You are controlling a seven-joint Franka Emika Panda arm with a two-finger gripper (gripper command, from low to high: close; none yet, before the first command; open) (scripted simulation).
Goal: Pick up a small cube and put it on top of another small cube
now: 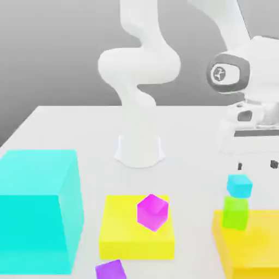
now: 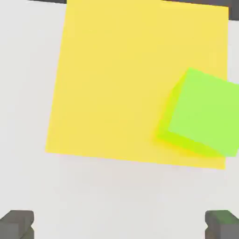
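The exterior view takes in part of the white tabletop. The white robot arm rises from its round base near the middle, and its hand hangs at the exterior view's right, with the gripper pointing down above 2 separate cubes. There the small plain cyan cube stands on the table behind a small green cube, slightly turned against it, and the green cube rests on a flat yellow slab that the frame's right and lower edges cut off.

The gripper's 2 dark fingertips are well apart, nothing is between them, and the cyan cube stands free below them.

The same view also shows a huge cyan block at its left, a second flat yellow slab in the middle with a tilted magenta cube on it, and a purple cube on the table at the lower edge, partly cut off.

The hand view looks straight down on the yellow slab and the green cube, which sits near one edge of it and is clipped by the frame. The cube's top looks wholly green here, so the cyan cube may lie outside this frame. The 2 grey fingertips stand at opposite corners, spread wide over bare table.
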